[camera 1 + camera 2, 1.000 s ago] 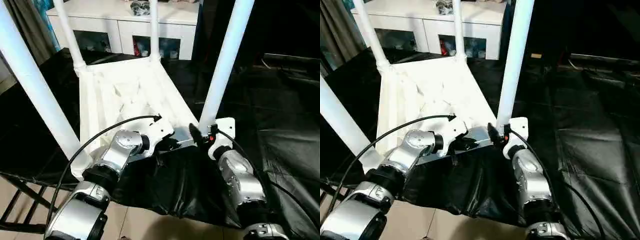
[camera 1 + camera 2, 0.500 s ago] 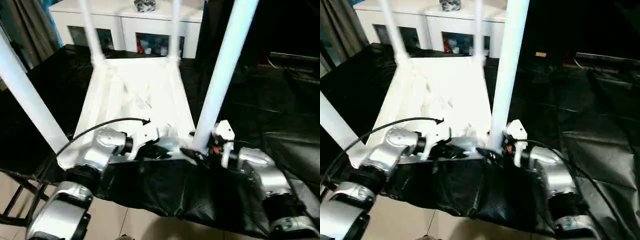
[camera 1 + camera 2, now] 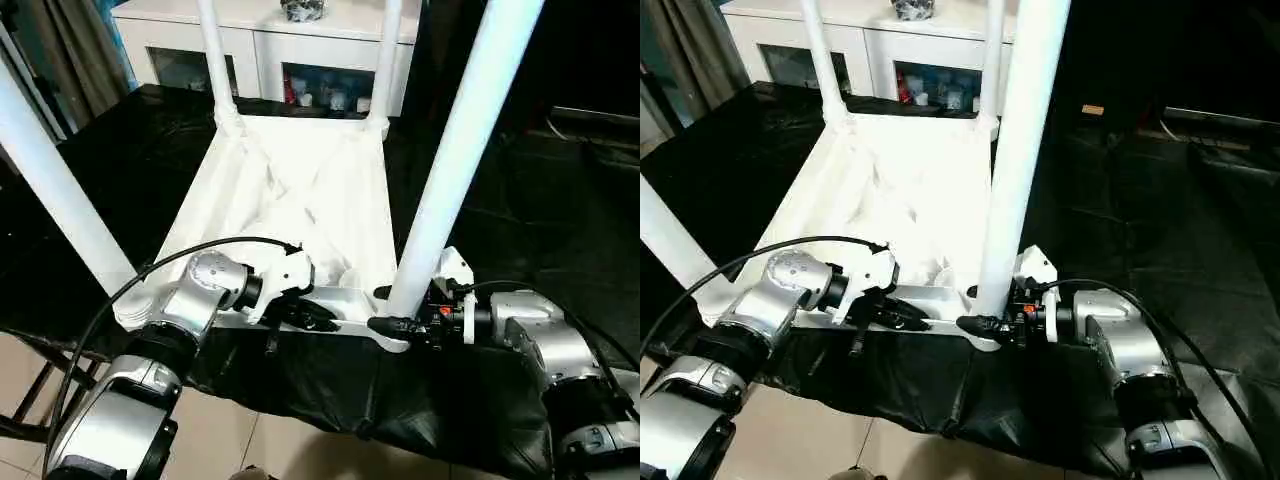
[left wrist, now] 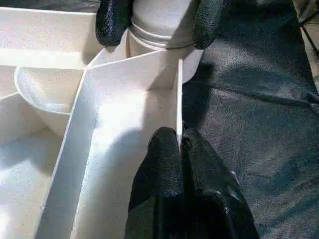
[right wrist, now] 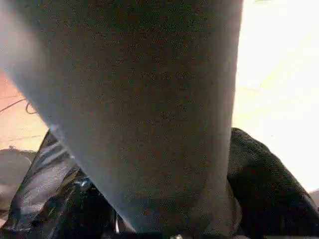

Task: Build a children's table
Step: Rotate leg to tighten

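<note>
The children's table lies upside down on black cloth, its ribbed tabletop (image 3: 300,190) facing up with all its legs standing in the corner sockets. My left gripper (image 4: 178,142) is shut on the thin near rim of the tabletop, a little left of the near right corner. The near right leg (image 3: 465,140) rises from that corner. My right gripper (image 3: 381,308) reaches in from the right at the leg's base, with one black finger (image 4: 113,22) on each side touching the tube. The near left leg (image 3: 50,180) stands at the left.
A white glass-doored cabinet (image 3: 270,40) stands behind the far legs (image 3: 215,60). Black cloth (image 3: 520,180) covers the work surface, and its front edge drops off just under my forearms to a tiled floor (image 3: 300,450). A dark frame (image 3: 30,400) shows at lower left.
The camera has shifted. My right gripper has come round from beside the near right leg to its base and its fingers have closed in on the tube. The left gripper keeps its hold.
</note>
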You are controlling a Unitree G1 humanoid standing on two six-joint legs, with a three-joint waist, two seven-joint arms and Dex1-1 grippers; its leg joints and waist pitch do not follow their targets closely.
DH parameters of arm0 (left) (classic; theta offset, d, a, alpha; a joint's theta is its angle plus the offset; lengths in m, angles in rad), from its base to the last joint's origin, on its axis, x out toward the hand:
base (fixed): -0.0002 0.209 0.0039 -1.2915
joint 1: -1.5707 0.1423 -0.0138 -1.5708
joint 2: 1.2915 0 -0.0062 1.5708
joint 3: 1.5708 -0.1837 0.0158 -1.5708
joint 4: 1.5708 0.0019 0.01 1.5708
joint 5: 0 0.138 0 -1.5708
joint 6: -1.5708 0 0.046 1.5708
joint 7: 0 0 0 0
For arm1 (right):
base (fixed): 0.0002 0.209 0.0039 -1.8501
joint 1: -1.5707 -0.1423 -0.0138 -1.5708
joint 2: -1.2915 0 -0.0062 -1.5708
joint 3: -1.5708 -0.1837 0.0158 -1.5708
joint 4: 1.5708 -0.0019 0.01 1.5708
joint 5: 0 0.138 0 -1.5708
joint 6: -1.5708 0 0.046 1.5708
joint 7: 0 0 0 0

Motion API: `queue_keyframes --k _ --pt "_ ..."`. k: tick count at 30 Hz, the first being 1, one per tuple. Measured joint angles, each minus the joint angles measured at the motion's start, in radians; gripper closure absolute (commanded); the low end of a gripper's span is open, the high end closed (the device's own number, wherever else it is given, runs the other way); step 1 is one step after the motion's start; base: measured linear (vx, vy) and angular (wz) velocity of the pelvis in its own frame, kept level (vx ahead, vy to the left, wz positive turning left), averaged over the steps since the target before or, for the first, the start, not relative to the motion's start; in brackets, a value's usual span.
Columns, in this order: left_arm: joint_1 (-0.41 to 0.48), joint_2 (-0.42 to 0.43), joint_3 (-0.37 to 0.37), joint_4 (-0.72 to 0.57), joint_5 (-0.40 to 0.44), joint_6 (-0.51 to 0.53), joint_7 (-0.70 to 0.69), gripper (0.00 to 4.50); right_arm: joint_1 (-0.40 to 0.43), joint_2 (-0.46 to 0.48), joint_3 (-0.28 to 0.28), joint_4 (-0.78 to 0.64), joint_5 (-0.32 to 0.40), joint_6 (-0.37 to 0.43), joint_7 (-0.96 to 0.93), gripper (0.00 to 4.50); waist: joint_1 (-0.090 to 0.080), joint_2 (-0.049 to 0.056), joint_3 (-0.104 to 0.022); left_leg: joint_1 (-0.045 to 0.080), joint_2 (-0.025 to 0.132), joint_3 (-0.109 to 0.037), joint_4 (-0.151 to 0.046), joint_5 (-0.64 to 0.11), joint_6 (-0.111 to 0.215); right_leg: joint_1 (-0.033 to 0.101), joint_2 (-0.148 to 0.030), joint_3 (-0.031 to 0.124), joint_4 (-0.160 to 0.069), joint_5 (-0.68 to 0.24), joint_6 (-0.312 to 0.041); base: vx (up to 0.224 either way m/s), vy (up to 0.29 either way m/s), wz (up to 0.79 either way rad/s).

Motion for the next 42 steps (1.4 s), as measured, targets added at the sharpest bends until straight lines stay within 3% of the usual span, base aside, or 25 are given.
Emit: queue_keyframes --k 7,12,18,22,24,25,28,33,37,42 --pt "-0.001 0.001 0.002 0.007 0.002 0.004 0.019 4.50 0.011 0.012 -0.003 -0.004 -0.001 -0.011 -0.037 1.87 -0.001 0.000 0.000 0.000 0.000 0.000 0.002 -0.001 -0.002 0.000 0.000 0.000 0.003 0.000 0.000 0.000 0.000 0.00" --pt "0.000 -0.026 0.017 0.001 0.016 0.066 0.144 4.50 0.070 0.091 -0.077 -0.051 -0.022 -0.020 -0.284 1.91 -0.006 -0.006 0.002 0.007 0.002 0.000 0.005 0.001 -0.004 0.003 0.000 0.001 0.009 -0.003 0.005 0.000 0.000 0.00" --pt "0.025 -0.095 0.026 -0.054 0.051 0.173 0.311 4.50 0.095 0.217 -0.158 -0.064 -0.057 -0.007 -0.628 1.93 -0.033 -0.006 0.002 0.017 0.001 -0.001 0.002 0.001 -0.005 0.015 -0.001 0.000 -0.005 -0.004 0.006 0.000 0.000 0.00" --pt "0.034 -0.149 0.026 -0.084 0.080 0.225 0.443 4.50 0.072 0.320 -0.205 -0.055 -0.100 -0.001 -0.903 1.93 -0.057 -0.004 0.001 0.018 -0.002 -0.002 0.002 0.001 -0.005 0.017 -0.001 0.000 -0.011 -0.004 0.007 0.000 0.000 0.00" --pt "0.038 -0.168 0.022 -0.094 0.092 0.236 0.484 4.50 0.069 0.345 -0.209 -0.055 -0.115 -0.009 -0.990 1.93 -0.059 -0.002 0.000 0.017 -0.002 -0.002 0.002 0.000 -0.004 0.018 -0.001 0.000 -0.015 -0.004 0.007 0.000 0.000 0.00" --pt "0.040 -0.169 0.020 -0.096 0.092 0.236 0.490 4.50 0.069 0.350 -0.209 -0.054 -0.118 -0.015 -1.004 1.93 -0.060 -0.002 0.000 0.017 -0.003 -0.002 0.002 0.000 -0.004 0.018 -0.001 0.001 -0.016 -0.004 0.007 0.000 0.000 0.00" --pt "0.042 -0.174 0.017 -0.105 0.101 0.235 0.503 4.50 0.069 0.360 -0.208 -0.048 -0.144 -0.046 -1.033 1.24 -0.060 -0.001 0.000 0.016 -0.003 -0.002 0.002 0.000 -0.004 0.018 -0.001 0.001 -0.017 -0.004 0.007 0.000 0.000 0.00" --pt "0.051 -0.178 0.013 -0.131 0.107 0.234 0.513 4.50 0.069 0.360 -0.208 -0.033 -0.150 -0.089 -1.028 0.78 -0.060 -0.001 0.001 0.014 -0.003 -0.002 0.000 0.000 -0.004 0.017 -0.001 0.001 -0.017 -0.004 0.007 0.000 0.000 0.00" --pt "0.057 -0.159 0.013 -0.144 0.094 0.217 0.485 4.50 0.069 0.326 -0.203 -0.032 -0.119 -0.094 -0.923 0.35 -0.059 -0.001 0.001 0.015 -0.003 -0.001 -0.004 0.000 -0.004 0.016 -0.001 0.001 -0.015 -0.002 0.007 0.000 0.000 0.00" --pt "0.071 -0.085 0.018 -0.152 0.042 0.170 0.341 4.50 0.066 0.201 -0.125 -0.032 -0.091 -0.094 -0.616 0.35 -0.053 -0.001 0.001 0.015 0.000 -0.001 -0.010 0.001 -0.004 0.011 0.001 0.000 -0.006 -0.001 0.005 0.000 0.000 0.00"
